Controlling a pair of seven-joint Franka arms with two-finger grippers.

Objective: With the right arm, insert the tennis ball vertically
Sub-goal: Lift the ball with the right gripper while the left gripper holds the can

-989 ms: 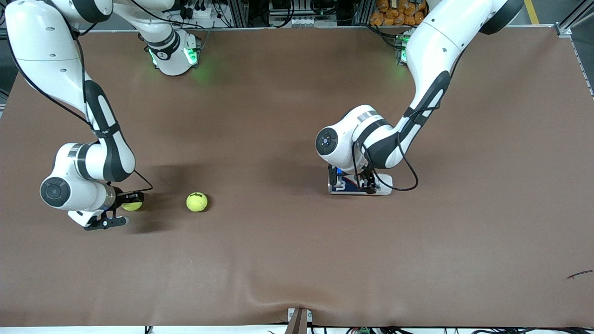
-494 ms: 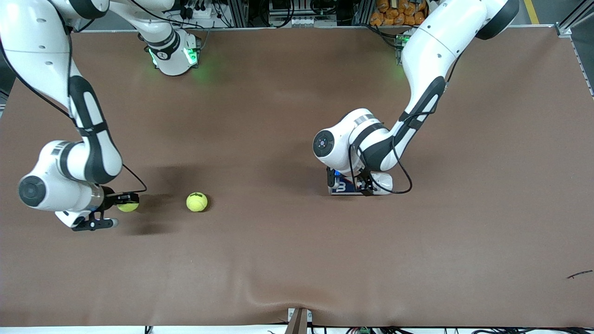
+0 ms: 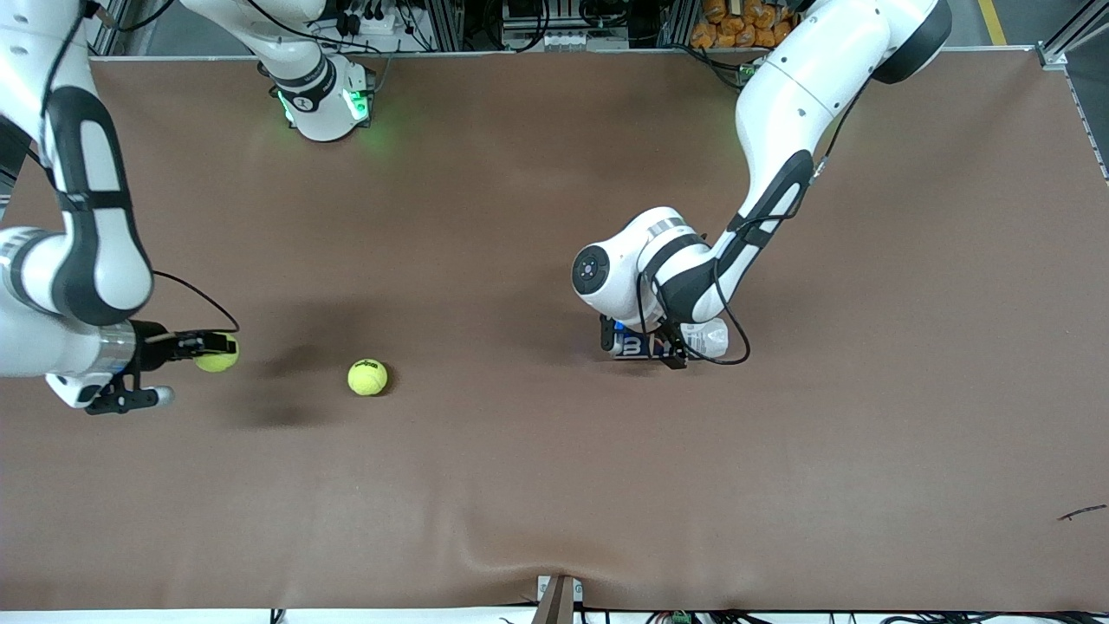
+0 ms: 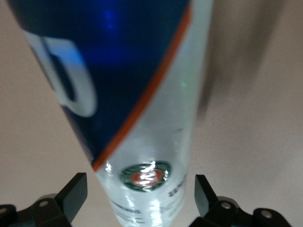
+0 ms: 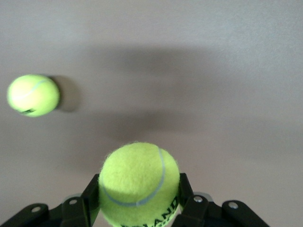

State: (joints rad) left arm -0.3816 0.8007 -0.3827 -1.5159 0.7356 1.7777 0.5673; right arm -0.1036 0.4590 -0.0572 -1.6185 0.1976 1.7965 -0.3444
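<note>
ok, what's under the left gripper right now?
A clear tennis ball can with a blue label lies on the brown table, between the left gripper's spread fingers. The arm covers most of it from the front; whether the fingers touch it is unclear.

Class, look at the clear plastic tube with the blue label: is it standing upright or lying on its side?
Lying on its side. The clear plastic tube with the blue label stretches flat along the brown table, between the left tool's open fingers.

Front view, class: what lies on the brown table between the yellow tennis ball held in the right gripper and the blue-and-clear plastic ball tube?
Front view: one loose yellow tennis ball lies there; otherwise bare brown table.
</note>
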